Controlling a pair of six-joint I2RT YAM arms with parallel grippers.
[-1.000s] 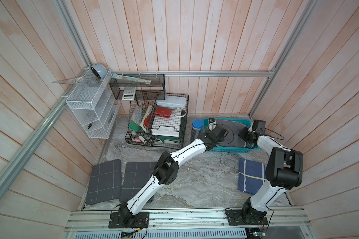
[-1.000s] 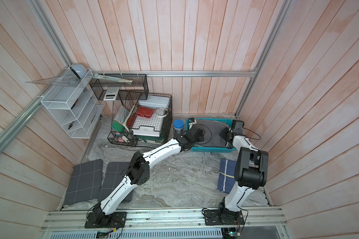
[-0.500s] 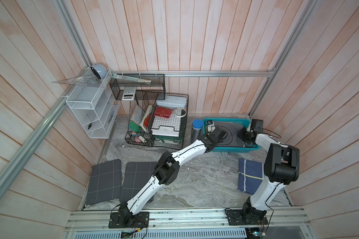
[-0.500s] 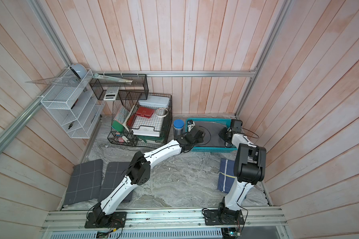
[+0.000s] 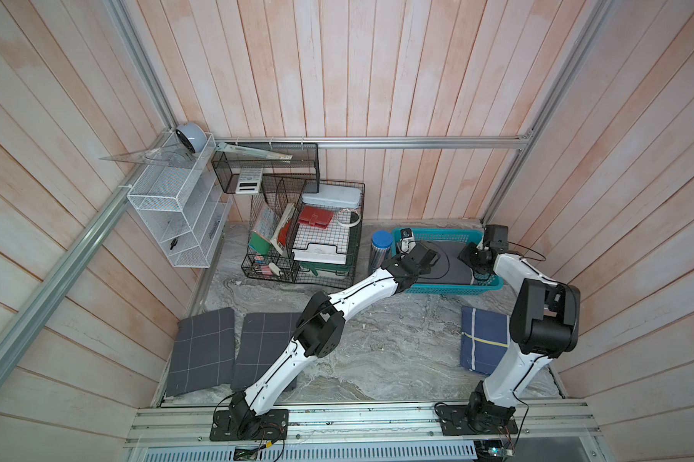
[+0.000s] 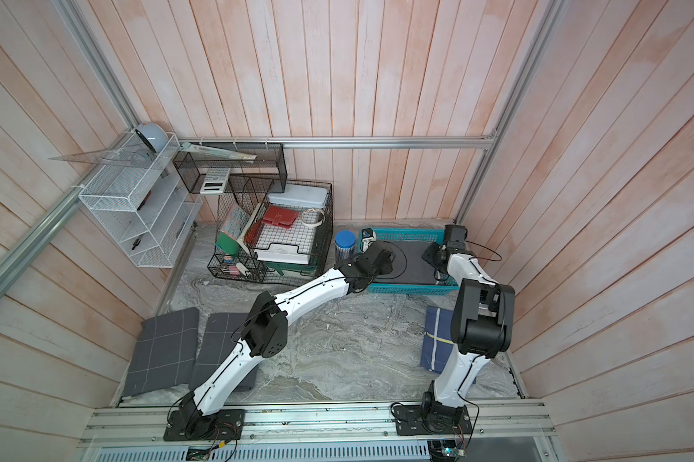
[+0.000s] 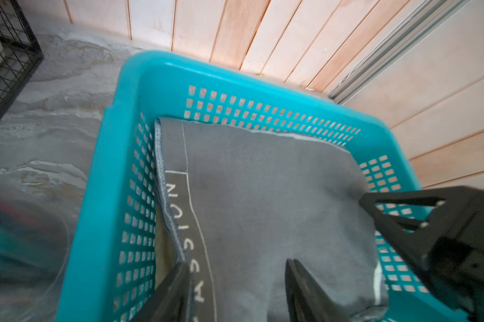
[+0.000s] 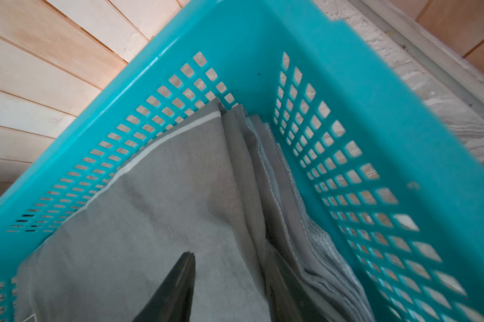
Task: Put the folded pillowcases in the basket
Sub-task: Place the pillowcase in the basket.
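The teal basket (image 5: 449,289) (image 6: 409,289) stands at the back right, by the wall. A folded grey pillowcase (image 5: 453,260) (image 6: 415,260) lies flat inside it, filling most of the floor. My left gripper (image 5: 431,256) (image 6: 385,256) hangs over the basket's left end. In the left wrist view this gripper (image 7: 236,263) is open, its fingers straddling the pillowcase (image 7: 263,195) near the lettered hem, inside the basket (image 7: 101,195). My right gripper (image 5: 471,260) (image 6: 431,258) is at the right end. It (image 8: 231,252) is open, one finger on the pillowcase (image 8: 165,209), the other down between its folded layers beside the basket wall (image 8: 374,83).
A blue-lidded canister (image 5: 381,248) stands just left of the basket, and a black wire organiser (image 5: 305,236) full of stationery beyond it. Two dark checked folded cloths (image 5: 203,352) (image 5: 265,348) lie front left, a navy one (image 5: 483,344) front right. A white wire shelf (image 5: 177,216) hangs on the left wall.
Both grippers have gone from shut to open over the basket, and the pillowcase now lies loose on its floor. The arms have barely shifted.
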